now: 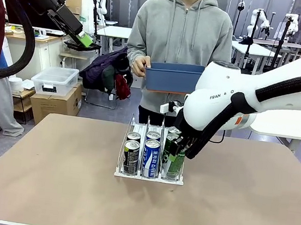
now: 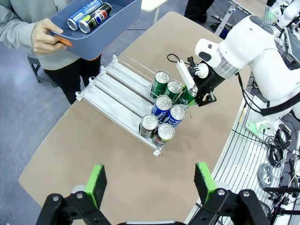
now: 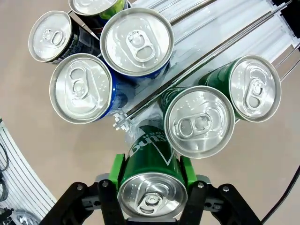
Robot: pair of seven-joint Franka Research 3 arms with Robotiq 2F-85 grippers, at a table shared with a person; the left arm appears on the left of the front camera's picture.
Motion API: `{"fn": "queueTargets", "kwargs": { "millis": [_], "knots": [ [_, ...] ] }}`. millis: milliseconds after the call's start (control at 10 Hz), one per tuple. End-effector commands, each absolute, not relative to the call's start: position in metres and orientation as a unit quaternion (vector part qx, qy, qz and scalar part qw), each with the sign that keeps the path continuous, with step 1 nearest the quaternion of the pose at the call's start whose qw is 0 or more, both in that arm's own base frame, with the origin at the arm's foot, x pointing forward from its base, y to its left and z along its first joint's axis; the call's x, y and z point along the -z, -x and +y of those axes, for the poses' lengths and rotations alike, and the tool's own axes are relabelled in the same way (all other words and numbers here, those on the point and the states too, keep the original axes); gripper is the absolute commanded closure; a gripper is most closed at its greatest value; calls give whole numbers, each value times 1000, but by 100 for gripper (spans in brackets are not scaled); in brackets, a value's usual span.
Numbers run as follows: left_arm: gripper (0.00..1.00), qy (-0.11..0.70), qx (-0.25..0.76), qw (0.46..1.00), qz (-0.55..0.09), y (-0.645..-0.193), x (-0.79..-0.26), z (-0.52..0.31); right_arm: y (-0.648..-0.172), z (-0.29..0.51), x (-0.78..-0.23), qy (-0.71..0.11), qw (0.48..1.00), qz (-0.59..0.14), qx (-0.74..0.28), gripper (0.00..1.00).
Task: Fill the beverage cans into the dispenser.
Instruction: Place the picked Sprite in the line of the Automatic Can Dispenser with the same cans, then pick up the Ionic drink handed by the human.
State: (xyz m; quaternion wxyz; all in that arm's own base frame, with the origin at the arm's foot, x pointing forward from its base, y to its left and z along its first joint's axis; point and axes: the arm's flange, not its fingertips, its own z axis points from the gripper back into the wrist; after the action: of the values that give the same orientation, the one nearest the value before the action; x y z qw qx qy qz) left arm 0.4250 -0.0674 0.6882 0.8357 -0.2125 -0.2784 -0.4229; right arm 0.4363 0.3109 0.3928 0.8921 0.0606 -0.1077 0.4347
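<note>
The clear three-lane dispenser (image 1: 127, 137) stands mid-table and holds several beverage cans: black ones (image 1: 131, 157) in the left lane, blue-and-white ones (image 1: 151, 157) in the middle, green ones (image 1: 173, 134) in the right. My right gripper (image 1: 176, 150) is at the front end of the right lane. In the right wrist view my right gripper (image 3: 151, 169) has its green pads (image 3: 117, 171) against both sides of an upright green can (image 3: 150, 146). My left gripper (image 2: 150, 180) hangs open and empty high above the table, also seen at the upper left (image 1: 85, 40).
A person across the table holds a blue bin (image 1: 172, 77); in the left wrist view the blue bin (image 2: 117, 18) has two more cans (image 2: 89, 15) lying in it. The rear part of the dispenser lanes (image 2: 112, 86) is bare. Brown tabletop (image 1: 249, 207) lies open all around.
</note>
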Motion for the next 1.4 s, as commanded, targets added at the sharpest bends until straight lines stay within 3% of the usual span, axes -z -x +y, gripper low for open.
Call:
{"fn": "queueTargets", "kwargs": {
  "millis": [0, 100, 300, 700, 800, 1300],
  "knots": [
    [0, 213, 424, 838, -271, -424, -690, -67, -442, 316, -397, -55, 890, -107, -440, 24],
    [0, 213, 424, 838, -271, -424, -690, -67, -441, 314, -400, -55, 889, -106, -442, 6],
    [0, 213, 424, 838, -271, -424, -690, -67, -437, 307, -410, -57, 895, -104, -430, 0],
    [0, 213, 424, 838, -271, -424, -690, -67, -420, 286, -439, -86, 911, -125, -384, 0],
    [0, 213, 424, 838, -271, -424, -690, -67, -437, 302, -426, -63, 898, -120, -419, 0],
    [0, 213, 424, 838, -271, -424, -690, -67, -433, 299, -424, -69, 901, -116, -412, 0]
  ]
}}
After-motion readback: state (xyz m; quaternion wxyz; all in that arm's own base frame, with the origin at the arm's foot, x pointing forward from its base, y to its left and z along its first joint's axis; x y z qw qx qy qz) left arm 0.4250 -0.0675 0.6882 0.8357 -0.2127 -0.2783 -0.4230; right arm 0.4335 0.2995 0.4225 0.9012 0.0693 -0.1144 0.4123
